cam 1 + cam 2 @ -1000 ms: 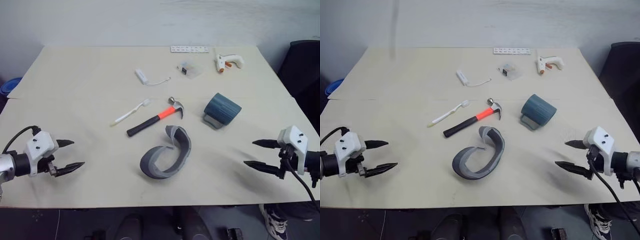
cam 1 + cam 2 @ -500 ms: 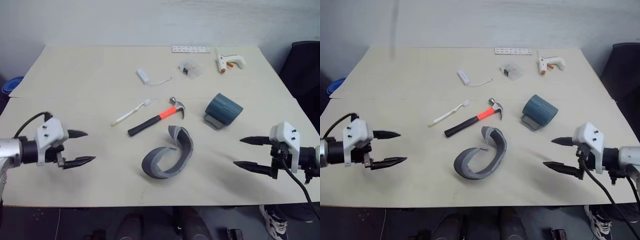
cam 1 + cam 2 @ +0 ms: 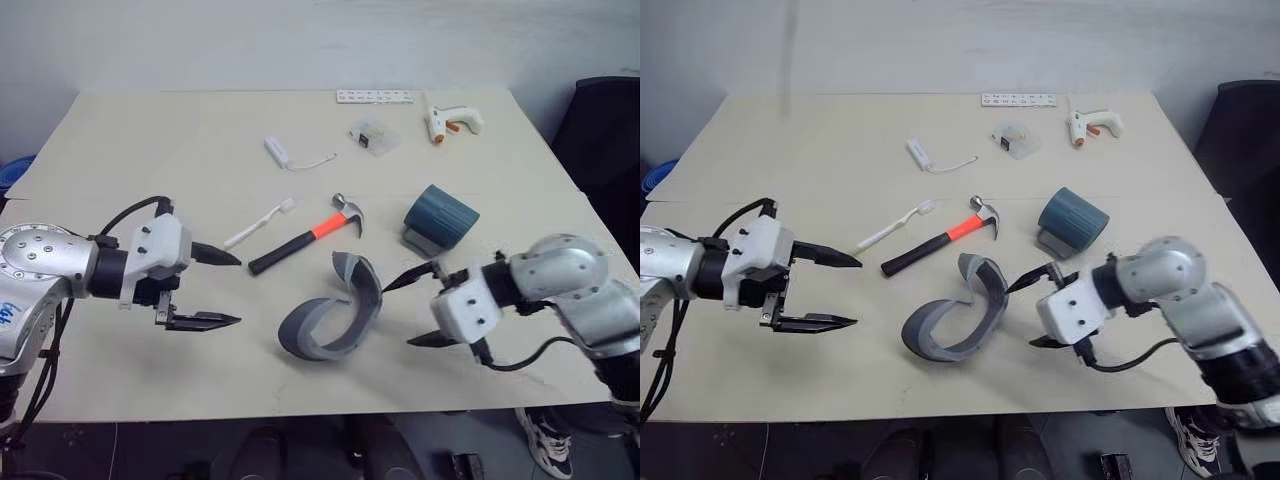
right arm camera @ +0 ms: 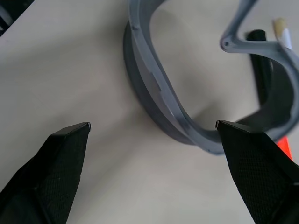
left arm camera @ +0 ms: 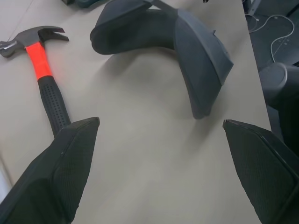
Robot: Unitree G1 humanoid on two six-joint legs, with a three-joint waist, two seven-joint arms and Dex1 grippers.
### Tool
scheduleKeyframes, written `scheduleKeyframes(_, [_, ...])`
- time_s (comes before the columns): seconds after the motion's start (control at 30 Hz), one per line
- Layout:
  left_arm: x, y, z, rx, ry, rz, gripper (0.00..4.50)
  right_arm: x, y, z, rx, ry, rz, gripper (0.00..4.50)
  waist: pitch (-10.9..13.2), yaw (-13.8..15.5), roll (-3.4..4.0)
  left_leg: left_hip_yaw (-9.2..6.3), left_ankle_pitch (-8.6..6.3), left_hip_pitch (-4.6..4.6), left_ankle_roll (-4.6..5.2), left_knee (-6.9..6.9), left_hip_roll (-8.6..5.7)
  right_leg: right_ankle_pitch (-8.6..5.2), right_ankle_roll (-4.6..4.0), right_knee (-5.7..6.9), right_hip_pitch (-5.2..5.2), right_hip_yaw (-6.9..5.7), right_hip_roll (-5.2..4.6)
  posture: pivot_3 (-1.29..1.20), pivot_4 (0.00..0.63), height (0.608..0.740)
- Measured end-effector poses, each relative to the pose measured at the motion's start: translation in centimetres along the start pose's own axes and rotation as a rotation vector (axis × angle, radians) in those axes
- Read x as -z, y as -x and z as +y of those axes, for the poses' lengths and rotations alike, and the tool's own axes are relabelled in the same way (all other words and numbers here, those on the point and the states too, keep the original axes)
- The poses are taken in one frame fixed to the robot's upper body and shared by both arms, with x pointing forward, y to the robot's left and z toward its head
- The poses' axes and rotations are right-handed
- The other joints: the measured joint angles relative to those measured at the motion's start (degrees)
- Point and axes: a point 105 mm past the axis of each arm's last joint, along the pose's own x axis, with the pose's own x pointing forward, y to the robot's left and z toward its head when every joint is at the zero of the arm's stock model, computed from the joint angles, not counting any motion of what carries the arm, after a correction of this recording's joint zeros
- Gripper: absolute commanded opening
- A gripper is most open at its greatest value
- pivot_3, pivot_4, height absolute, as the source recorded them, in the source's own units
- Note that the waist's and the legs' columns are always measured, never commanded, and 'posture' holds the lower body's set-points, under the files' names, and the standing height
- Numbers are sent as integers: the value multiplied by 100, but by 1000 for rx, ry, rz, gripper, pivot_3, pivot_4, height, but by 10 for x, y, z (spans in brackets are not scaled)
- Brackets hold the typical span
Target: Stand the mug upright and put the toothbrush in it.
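Pale beige wooden worktop [image 3: 140, 150] w/ plain grey-white wall [image 3: 250, 40] behind; black chair [image 3: 610, 130] far right, dark floor [image 3: 300, 450] near edge.

Even, diffuse overhead light keeps the pale table [image 3: 150, 150] bright, with soft short shadows under each object. No glare. Head views are sharp; wrist views soften toward the near black fingertips [image 5: 60, 172].

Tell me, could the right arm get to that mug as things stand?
Probably yes. The mug lies on its side just beyond the open right gripper, with bare table between them. The grey band sits off to the gripper's other side.
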Motion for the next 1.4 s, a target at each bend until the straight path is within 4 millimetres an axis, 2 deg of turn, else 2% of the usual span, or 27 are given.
scheduleKeyframes(0.23, [5,-2,-2,5,8,16,4476,-1,-33,5,-72,150,-35,4500,0,17,-1,3,1,9,0,18,-2,-4,-7,34,-2,5,-1,0,150,740])
scheduleKeyframes(0.33, [3,-3,-1,6,0,13,4500,4,-45,3,-72,223,-29,3877,-1,15,-1,3,1,14,-1,19,-1,-6,-11,42,-1,4,1,0,150,740])
scheduleKeyframes(0.4, [0,-4,0,8,-12,6,4500,5,-49,-4,-50,260,-20,3215,-2,13,-2,2,1,14,-1,19,-1,-6,-12,44,-2,4,1,0,150,740])
scheduleKeyframes(0.7, [-2,-5,3,-4,-19,0,4500,10,-55,-7,-9,234,-19,313,-2,12,-2,0,1,14,-1,17,1,-9,-16,46,-4,4,2,0,150,740])
scheduleKeyframes(0.87, [-8,-5,8,-13,-31,-25,4500,14,-52,-11,21,212,7,313,-1,19,-2,0,1,13,-1,18,-1,-9,-16,46,-4,4,1,0,150,740])
scheduleKeyframes(0.93, [-9,-11,9,2,-29,-48,4500,19,-42,-9,38,183,44,313,-1,44,-2,-2,1,9,-1,18,-2,-9,-15,44,-3,1,-1,0,150,740])
scheduleKeyframes(0.97, [-9,-15,9,12,-26,-53,4500,22,-36,-8,47,164,63,91,-1,47,-3,-3,1,6,-1,20,-2,-8,-14,42,-3,1,-1,0,150,740])
scheduleKeyframes(1.0, [-10,-18,9,19,-31,-63,4500,22,-30,-8,65,142,70,61,-1,51,-2,-5,1,5,-1,20,-4,-8,-13,41,-3,0,-2,0,150,740])
scheduleKeyframes(1.17, [-16,-31,15,36,-56,-102,4500,22,-6,-10,180,63,128,58,-1,32,-2,-3,1,7,-1,18,-2,-8,-14,45,-6,3,3,0,150,740])
scheduleKeyframes(1.3, [-21,-39,16,60,-66,-138,4500,29,34,-2,265,-61,243,58,0,39,-1,-4,1,5,-1,17,-3,-8,-13,42,-5,3,2,0,150,740])
scheduleKeyframes(1.4, [-29,-48,17,86,-74,-182,4500,35,81,24,326,-273,369,58,0,91,-1,-6,0,4,0,18,-4,-8,-11,36,0,3,4,0,150,740])
